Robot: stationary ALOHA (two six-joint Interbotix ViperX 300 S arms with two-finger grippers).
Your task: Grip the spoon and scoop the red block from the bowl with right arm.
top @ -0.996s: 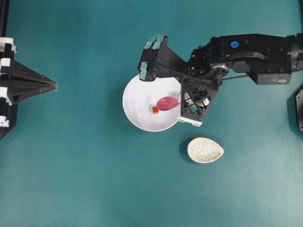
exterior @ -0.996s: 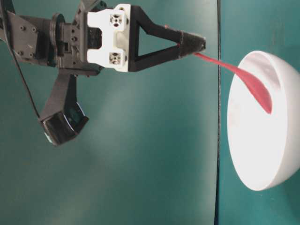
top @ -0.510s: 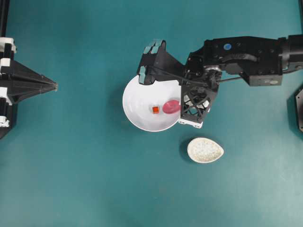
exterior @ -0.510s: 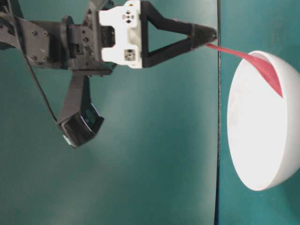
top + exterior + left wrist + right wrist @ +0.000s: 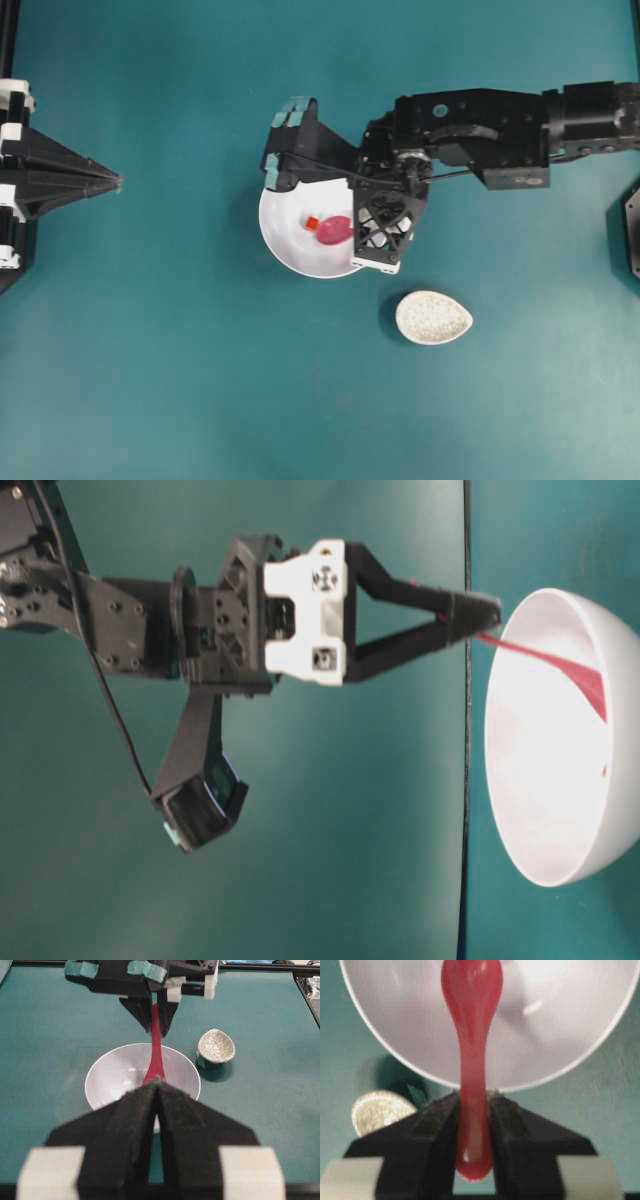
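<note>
The glossy pink plastic spoon (image 5: 334,229), clamped by its handle in the right hand (image 5: 472,1125), is pointed scoop-first at the tiny red cube (image 5: 311,222) lying just beyond its tip in the round white bowl (image 5: 285,240).

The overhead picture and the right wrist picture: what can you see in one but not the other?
Only the overhead view shows the red block in the bowl, lying beside the spoon, and the left gripper parked far off, its jaws together. Only the right wrist view shows up close the right gripper clamping the spoon's handle, whose end pokes out behind. Both show the pink spoon reaching into the white bowl and the speckled dish nearby.
</note>
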